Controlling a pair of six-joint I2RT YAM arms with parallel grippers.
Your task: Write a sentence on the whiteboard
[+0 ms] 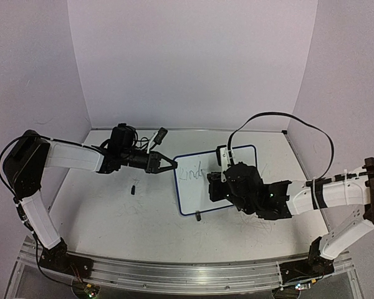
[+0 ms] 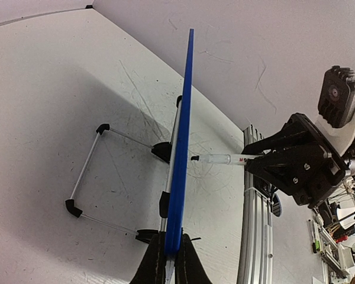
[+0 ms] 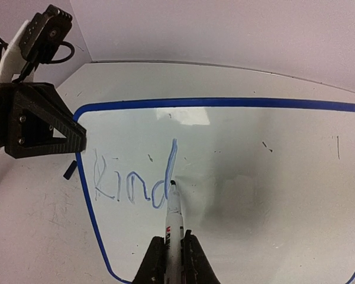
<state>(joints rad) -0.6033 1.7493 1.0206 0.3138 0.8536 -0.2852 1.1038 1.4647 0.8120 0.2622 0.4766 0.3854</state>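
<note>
Right gripper [image 3: 170,253] clamps the marker [image 3: 173,216], tip on the whiteboard [image 3: 272,195] after "Kind" [image 3: 127,186]. Left gripper [image 2: 168,261] pinches its left edge. Press too hard and the propped board might slip, smearing letters.

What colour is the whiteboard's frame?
Blue; the frame shows best from the right wrist.

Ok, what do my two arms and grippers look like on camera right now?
They match: the left arm and right arm have white link covers and black joint housings. The left gripper and right gripper are black with tapered fingers. A black cable arcs above the right arm.
</note>
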